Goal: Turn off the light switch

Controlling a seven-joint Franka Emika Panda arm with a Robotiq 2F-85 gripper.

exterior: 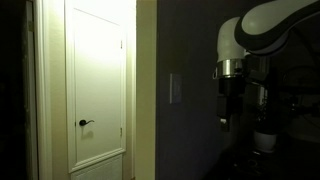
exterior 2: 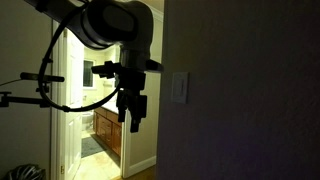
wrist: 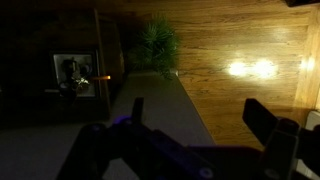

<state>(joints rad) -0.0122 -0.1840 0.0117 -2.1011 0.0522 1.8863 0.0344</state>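
Exterior views close, sharing the light switch, wrist view downward

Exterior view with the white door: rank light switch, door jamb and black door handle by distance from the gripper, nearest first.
1. light switch: on the dark wall, beside the gripper on its door side.
2. door jamb: lit strip past the switch, at the wall's edge.
3. black door handle: on the far side of the door, lower down.

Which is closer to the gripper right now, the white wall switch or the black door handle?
The white light switch on the dark wall. In an exterior view it sits between the gripper and the black handle, which is farther off on the white door.
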